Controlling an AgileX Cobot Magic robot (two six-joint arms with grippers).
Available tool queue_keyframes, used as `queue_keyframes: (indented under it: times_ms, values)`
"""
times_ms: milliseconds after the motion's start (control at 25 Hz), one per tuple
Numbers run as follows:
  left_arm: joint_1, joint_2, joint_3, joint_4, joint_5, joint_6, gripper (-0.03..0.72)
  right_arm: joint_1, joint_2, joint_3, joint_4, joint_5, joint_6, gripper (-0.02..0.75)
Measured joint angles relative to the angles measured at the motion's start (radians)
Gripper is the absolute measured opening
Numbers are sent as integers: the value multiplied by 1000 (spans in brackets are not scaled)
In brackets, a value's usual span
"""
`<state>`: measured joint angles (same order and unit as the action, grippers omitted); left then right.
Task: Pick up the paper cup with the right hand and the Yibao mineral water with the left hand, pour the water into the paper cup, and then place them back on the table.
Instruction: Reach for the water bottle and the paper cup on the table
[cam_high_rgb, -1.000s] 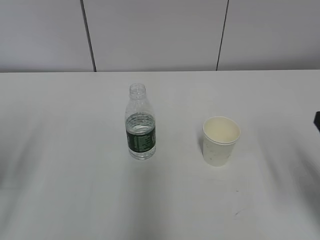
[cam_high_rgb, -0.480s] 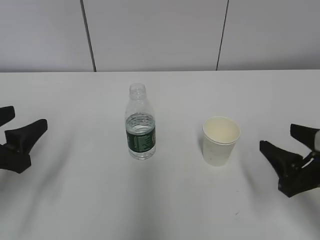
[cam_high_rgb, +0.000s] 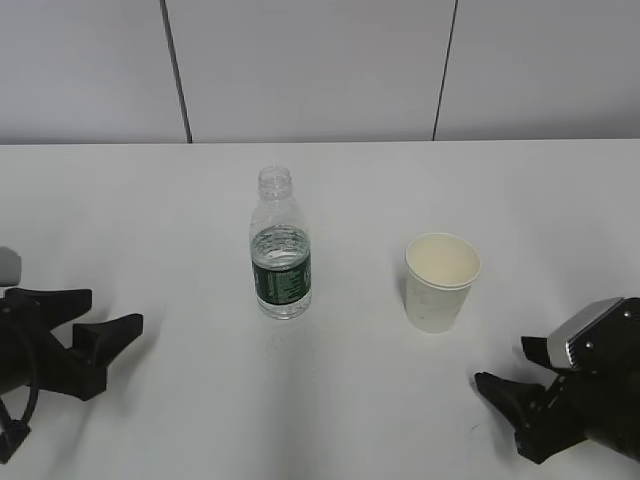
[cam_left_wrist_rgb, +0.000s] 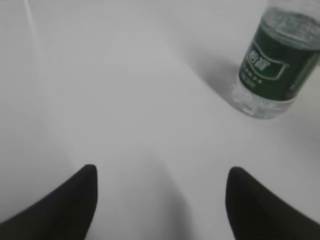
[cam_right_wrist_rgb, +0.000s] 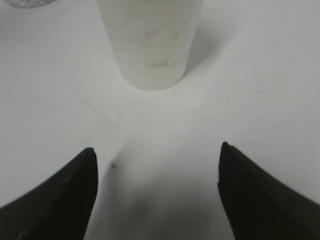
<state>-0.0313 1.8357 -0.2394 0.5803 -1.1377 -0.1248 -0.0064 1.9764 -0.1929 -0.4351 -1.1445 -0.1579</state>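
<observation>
The Yibao mineral water (cam_high_rgb: 281, 250) stands upright on the white table (cam_high_rgb: 330, 420), capless, with a dark green label. The paper cup (cam_high_rgb: 441, 282) stands upright to its right, empty. My left gripper (cam_high_rgb: 113, 309) is open and empty, low over the table, left of the bottle and well apart from it. In the left wrist view the bottle (cam_left_wrist_rgb: 274, 65) is at the upper right, beyond the open gripper (cam_left_wrist_rgb: 160, 172). My right gripper (cam_high_rgb: 501, 363) is open and empty, in front and right of the cup. In the right wrist view the cup (cam_right_wrist_rgb: 150, 45) stands straight ahead of the gripper (cam_right_wrist_rgb: 157, 152).
A grey panelled wall (cam_high_rgb: 310, 70) runs behind the table's far edge. A small dark speck (cam_right_wrist_rgb: 114, 164) marks the table near the right gripper's left finger. The bottle's base (cam_right_wrist_rgb: 27, 2) shows at the top left of the right wrist view.
Both grippers have come further into view, moving inward along the table: the left one toward the bottle, the right one toward the cup. Bottle and cup have not moved.
</observation>
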Motion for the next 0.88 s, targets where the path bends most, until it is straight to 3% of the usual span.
queue_keyframes:
  times_ms: [280, 400, 560, 880]
  values:
    - [0, 125, -110, 156, -1, 0, 512, 0, 82, -69, -71, -4, 15, 598]
    - [0, 129, -137, 174, -3, 0, 563, 0, 84, -88, -76, -4, 43, 653]
    - [-12, 132, -166, 176, -4, -1, 604, 0, 87, -115, -96, -4, 56, 670]
    - [-183, 136, -257, 98, -3, -49, 610, 0, 96, -206, -118, -6, 109, 670]
